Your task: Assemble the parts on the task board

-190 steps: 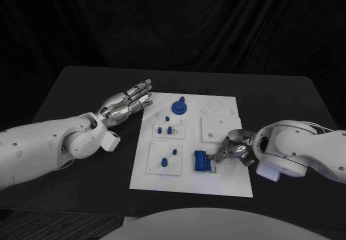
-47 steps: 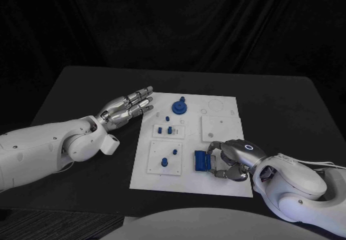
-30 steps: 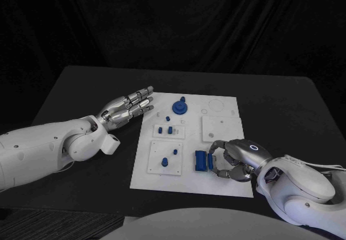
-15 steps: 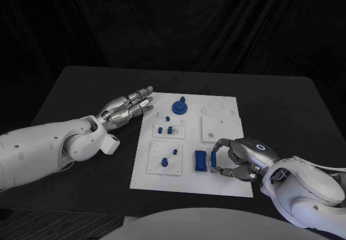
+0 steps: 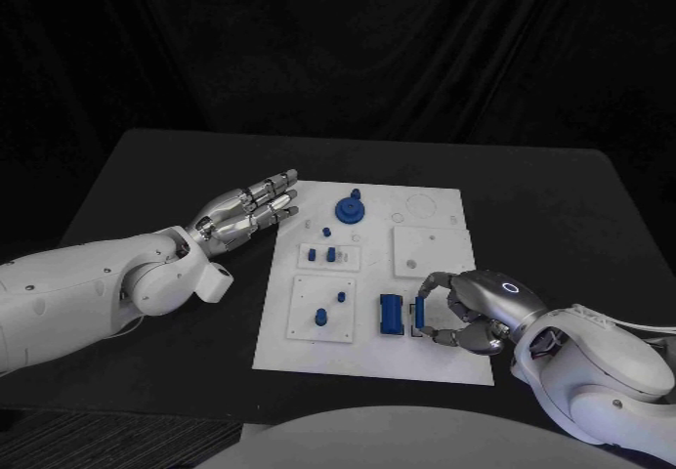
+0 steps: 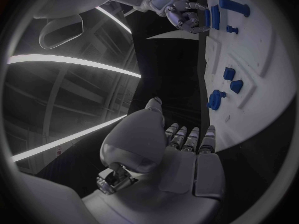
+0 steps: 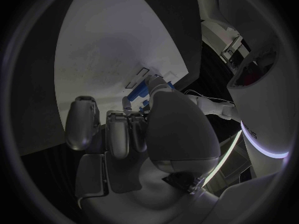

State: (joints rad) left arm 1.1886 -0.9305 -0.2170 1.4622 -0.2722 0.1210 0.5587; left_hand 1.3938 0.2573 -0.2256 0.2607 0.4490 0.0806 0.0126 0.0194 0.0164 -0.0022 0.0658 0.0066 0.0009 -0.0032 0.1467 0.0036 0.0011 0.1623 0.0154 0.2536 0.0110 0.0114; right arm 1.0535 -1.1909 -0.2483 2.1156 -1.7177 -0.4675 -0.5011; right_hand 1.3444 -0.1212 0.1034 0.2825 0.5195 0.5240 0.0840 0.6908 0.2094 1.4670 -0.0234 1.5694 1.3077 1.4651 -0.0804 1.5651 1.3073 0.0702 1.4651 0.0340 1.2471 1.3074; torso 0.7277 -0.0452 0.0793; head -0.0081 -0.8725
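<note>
The right hand (image 5: 472,311) sits over the near right part of the board (image 5: 437,362), its fingers curled around a slim blue bar (image 5: 416,316) that it pinches upright just right of the blue block (image 5: 391,315). Bar and block stand close side by side; they do not touch. Half a second ago the hand was in nearly the same spot with the bar a touch nearer the block's near end; now it is drawn slightly farther right. Against the frame from over a second ago, the hand has rolled its back upward and slid right, off the block. Six seconds ago it reached in from the right with its wrist much farther back.

The left hand (image 5: 251,209) lies flat with fingers spread and straight, holding nothing, just left of the board's far left corner, as in all earlier frames. In the left wrist view the left hand (image 6: 181,154) shows the same open spread beside the board (image 6: 261,99).

The other parts have not shifted: the gear (image 5: 348,209) with its peg at the far left, two pegs (image 5: 322,255) on the small plate nearer, and a knob (image 5: 319,317) on the near left plate.
</note>
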